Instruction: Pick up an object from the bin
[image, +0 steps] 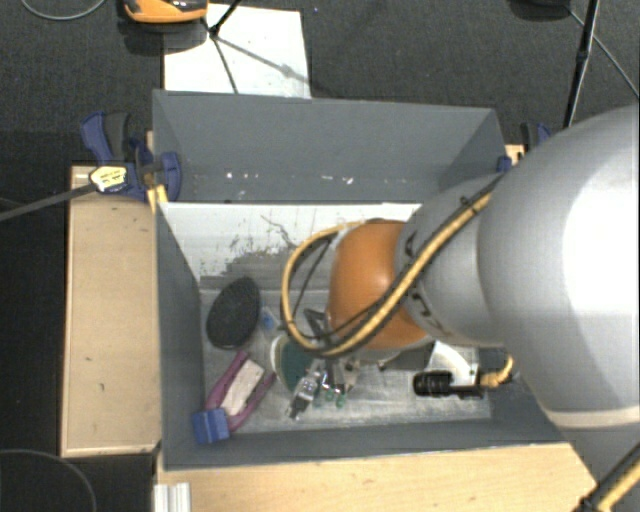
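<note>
My gripper (312, 388) reaches down from under the orange wrist cover, near the front of the bin and left of its middle. It stands over the right edge of a dark green round thing (290, 365). Just left lies a purple and white oblong tool with a blue end (235, 392), slanting toward the bin's front left corner. A black oval pad (232, 311) rests further back on the left. Beside it is a small blue piece (268, 322). Nothing shows in the gripper's grasp.
To the right of the gripper, partly under the arm, lie a black cylinder-shaped thing (438, 384) and a white thing (452, 359). The arm and its orange cover hide the bin's middle and right. The left wall is close to the purple tool.
</note>
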